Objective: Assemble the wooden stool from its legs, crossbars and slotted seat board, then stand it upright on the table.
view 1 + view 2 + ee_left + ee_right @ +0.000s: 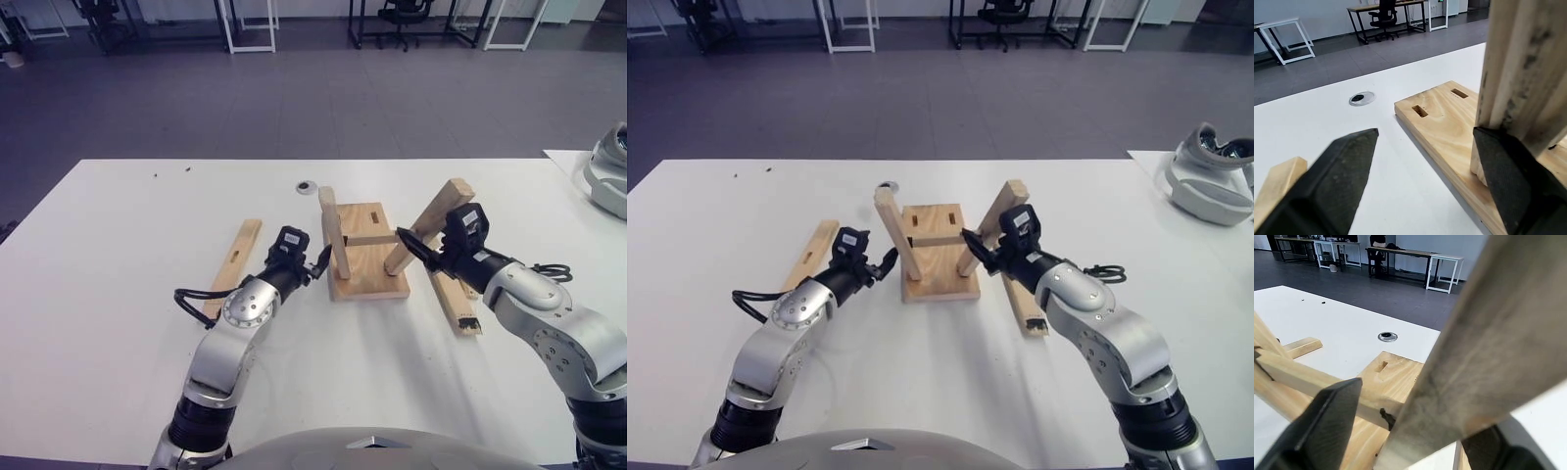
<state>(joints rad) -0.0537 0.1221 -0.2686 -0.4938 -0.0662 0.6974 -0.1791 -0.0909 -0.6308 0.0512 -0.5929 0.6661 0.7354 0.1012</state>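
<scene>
1. Lying flat near the middle of the white table [118, 294]: the pale rectangular wooden seat board [377, 279] with slots.
2. Standing tilted on that board: the light wooden left leg [334, 230] at one side and the light wooden right leg [429, 223] leaning at the other side, joined by a thin wooden crossbar [370, 240].
3. Held above the table just beside the left leg: the black two-finger left gripper [321, 260], released, fingers wide apart, one finger [1508, 176] next to the wood, grasping nothing.
4. Placed at the right leg, near the crossbar joint: the black two-finger right gripper [411, 245], also released, one finger on each side of the leg, one finger [1327, 416] clearly apart from the wood.
5. Lying loose on the table: a flat slotted wooden piece [235, 262] beside the left arm, and a long wooden piece [457, 305] partly under the right arm.
6. Seen farther back: a small round grey cable hole [308, 186]; at the right edge, a white headset [612, 176]
</scene>
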